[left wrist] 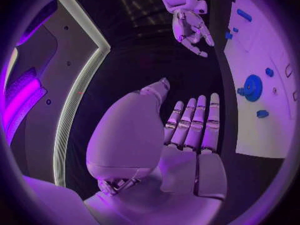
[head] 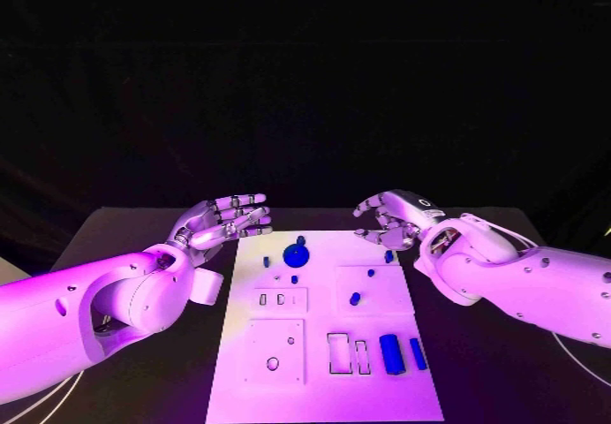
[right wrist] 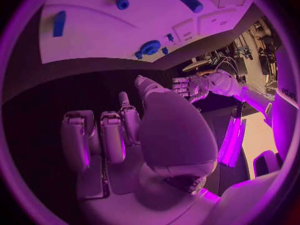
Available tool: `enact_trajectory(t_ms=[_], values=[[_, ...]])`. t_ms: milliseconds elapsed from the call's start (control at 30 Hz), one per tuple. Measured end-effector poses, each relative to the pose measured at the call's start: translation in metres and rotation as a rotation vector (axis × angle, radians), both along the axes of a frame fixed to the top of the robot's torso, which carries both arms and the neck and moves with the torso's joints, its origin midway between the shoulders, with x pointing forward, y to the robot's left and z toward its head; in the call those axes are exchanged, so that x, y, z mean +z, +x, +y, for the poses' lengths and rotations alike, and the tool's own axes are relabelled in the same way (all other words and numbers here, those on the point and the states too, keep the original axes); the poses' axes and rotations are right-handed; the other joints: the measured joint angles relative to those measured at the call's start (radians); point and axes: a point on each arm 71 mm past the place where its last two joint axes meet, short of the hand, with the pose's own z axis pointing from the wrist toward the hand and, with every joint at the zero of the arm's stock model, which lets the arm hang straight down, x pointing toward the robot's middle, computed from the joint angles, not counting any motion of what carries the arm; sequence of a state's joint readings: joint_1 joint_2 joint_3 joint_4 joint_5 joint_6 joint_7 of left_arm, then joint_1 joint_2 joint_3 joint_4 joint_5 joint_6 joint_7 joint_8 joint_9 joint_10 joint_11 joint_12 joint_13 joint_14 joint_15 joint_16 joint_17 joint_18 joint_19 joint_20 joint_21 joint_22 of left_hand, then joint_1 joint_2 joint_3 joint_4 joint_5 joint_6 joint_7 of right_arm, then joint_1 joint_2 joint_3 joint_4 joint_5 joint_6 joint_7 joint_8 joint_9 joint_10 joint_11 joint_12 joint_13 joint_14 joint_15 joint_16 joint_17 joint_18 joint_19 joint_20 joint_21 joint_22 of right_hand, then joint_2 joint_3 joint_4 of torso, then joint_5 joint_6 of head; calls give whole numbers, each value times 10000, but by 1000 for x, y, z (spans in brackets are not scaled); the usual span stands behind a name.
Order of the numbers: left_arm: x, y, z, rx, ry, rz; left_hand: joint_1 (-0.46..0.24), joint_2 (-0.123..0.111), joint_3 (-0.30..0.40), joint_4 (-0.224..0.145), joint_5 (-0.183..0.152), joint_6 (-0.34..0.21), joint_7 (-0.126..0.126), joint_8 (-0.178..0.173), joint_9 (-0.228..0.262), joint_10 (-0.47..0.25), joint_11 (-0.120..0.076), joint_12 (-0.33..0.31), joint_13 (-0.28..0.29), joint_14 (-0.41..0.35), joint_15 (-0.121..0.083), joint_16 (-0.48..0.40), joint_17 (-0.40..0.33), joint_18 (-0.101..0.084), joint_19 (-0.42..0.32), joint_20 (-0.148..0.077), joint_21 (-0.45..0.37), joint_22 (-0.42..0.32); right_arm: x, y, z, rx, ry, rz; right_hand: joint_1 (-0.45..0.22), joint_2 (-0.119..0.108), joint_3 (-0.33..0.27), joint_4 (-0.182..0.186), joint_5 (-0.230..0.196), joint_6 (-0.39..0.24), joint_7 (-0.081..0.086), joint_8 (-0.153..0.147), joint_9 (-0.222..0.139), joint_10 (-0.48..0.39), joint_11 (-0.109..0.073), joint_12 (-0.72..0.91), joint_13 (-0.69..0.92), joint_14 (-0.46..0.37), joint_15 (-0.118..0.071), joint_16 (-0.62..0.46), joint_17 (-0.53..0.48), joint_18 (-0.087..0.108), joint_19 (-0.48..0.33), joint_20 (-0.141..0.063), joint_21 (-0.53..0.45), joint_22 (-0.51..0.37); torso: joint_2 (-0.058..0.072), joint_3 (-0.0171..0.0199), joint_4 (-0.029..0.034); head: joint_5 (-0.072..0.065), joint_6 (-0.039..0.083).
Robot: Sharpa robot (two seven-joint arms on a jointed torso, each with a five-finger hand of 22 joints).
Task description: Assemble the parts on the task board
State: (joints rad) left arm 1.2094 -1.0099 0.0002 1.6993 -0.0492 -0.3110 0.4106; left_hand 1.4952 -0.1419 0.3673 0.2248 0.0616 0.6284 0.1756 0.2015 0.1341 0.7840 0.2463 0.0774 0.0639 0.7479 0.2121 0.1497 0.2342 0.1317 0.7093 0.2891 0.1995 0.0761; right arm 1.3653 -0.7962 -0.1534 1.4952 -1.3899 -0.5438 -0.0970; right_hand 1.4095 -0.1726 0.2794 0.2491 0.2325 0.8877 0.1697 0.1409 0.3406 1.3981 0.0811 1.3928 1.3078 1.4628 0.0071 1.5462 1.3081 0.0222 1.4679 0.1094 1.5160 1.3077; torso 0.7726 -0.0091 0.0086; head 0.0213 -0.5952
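The white task board lies in the middle of the black table. A round blue disc sits near its far edge, with small blue pegs scattered around it. Two blue bars lie at the near right. My left hand hovers by the board's far left corner, fingers apart and holding nothing; its straight fingers point past the board and the disc. My right hand hovers over the far right corner, fingers loosely bent and apart, palm bare.
Recessed slots and square plates mark the board's near half. Black table surrounds the board on both sides. In the right wrist view the board carries a blue bar and a peg, with the left hand beyond.
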Motion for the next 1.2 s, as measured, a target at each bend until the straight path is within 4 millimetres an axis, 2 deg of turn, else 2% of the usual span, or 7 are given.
enact_trajectory(t_ms=[67,267,367,400,500,700,1200], values=[[0,1,0,-12,-4,3,-8,-8,0,0,0,341,47,135,65,176,-72,69,6,215,-52,89,0,146,128,-14,48,-9,3,0,-19,-168,121,209,121,-121,64,-64,-95,1,-1,0,-14,0,0,0,0,0,0,0,0,0,0,0,0,0,-22,6,-21,-32,-12],[0,1,1,-27,-22,-30,-59,-59,0,0,0,569,103,159,93,295,-122,69,5,474,-136,155,0,147,310,-30,115,-9,2,2,-57,-473,310,757,345,-345,83,-102,-328,-156,39,-108,-81,0,0,0,-1,0,0,0,-1,0,0,0,0,-1,-68,37,-98,-92,-45],[0,1,1,-25,-27,-48,-59,-59,0,0,0,611,116,197,100,303,-129,69,5,481,-143,171,1,153,345,6,115,-9,-2,4,-73,-620,270,906,364,-364,37,-149,-362,-175,30,-108,-88,0,1,0,-1,0,0,0,-2,0,0,0,0,-1,-71,47,-125,-120,-58],[0,1,1,-26,-31,-59,-59,-59,0,0,0,656,119,197,108,331,-158,69,5,510,-172,195,1,298,345,6,115,-9,-6,6,-81,-704,226,1002,409,-409,36,-149,-374,-175,30,-108,-95,0,1,0,-1,0,0,0,-2,0,0,0,0,-2,-72,57,-141,-131,-75],[0,2,1,-33,-40,-75,-59,-59,-1,0,0,731,122,248,119,331,-158,101,5,510,-172,195,1,298,381,-31,115,-9,-13,7,-89,-790,153,1185,408,-409,37,-149,-374,-175,30,-108,-95,-1,1,-1,-1,0,0,0,-2,0,0,0,0,-2,-77,70,-162,-140,-102],[-1,2,1,-31,-51,-105,-59,-59,28,-29,0,731,123,248,120,403,-159,107,4,584,-172,195,2,298,416,5,115,-9,-29,8,-95,-775,22,1555,409,-409,36,-149,-374,-175,30,-108,-95,-1,1,-1,-2,0,0,0,-3,0,0,0,0,-2,-76,82,-157,-158,-143],[-1,3,2,3,-70,-171,-59,-59,27,-29,0,815,136,286,130,439,-195,107,3,583,-172,195,3,296,451,-32,163,-8,-58,12,-80,-912,-144,2014,462,-355,36,-148,-374,-174,30,-108,-95,30,32,40,-3,0,0,-1,-4,0,0,0,-1,-3,-52,75,-144,-74,-256]])
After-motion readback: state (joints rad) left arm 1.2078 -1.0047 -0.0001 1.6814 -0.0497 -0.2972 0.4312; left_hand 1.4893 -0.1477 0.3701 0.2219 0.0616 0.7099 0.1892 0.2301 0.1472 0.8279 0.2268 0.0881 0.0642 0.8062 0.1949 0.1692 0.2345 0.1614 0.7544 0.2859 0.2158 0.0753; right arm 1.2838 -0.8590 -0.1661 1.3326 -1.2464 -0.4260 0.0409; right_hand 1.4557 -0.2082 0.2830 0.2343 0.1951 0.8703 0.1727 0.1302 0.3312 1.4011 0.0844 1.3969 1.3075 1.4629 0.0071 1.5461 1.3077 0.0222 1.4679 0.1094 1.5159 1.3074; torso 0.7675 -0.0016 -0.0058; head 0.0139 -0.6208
